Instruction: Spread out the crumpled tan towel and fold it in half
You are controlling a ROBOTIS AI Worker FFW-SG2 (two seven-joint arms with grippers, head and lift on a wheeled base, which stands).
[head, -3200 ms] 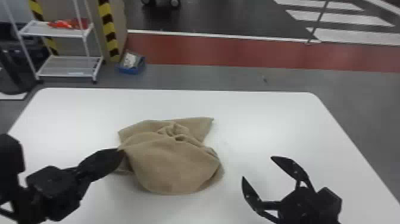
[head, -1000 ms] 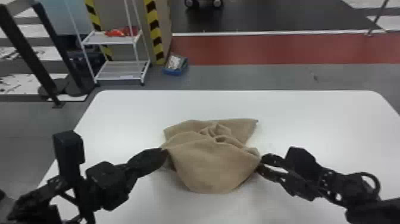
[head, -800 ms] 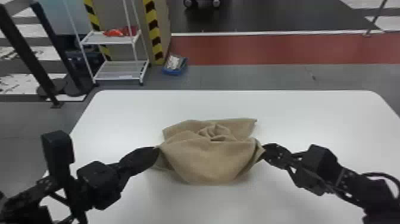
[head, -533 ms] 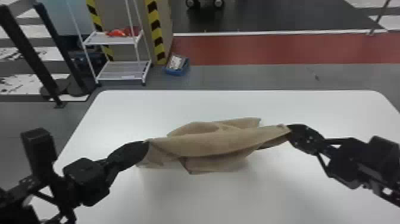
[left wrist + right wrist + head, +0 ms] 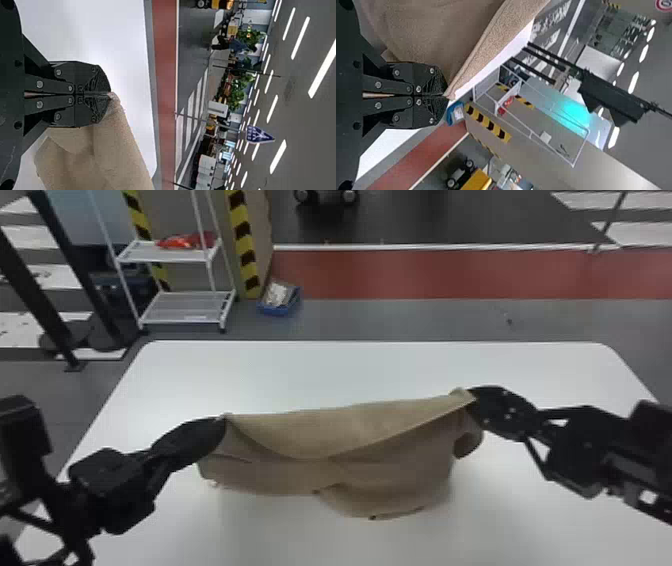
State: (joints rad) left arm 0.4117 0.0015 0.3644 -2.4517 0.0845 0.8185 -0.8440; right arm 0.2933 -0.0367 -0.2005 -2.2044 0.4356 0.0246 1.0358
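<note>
The white table (image 5: 350, 370) has a flat top, a straight far edge and rounded far corners.

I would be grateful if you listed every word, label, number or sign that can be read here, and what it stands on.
No text here can be read.
Towel and table: no print to be seen.
Blue sign: white marks, too small to read.
Round red-rimmed sign: cut by the view's edge, its marking too small to make out.
</note>
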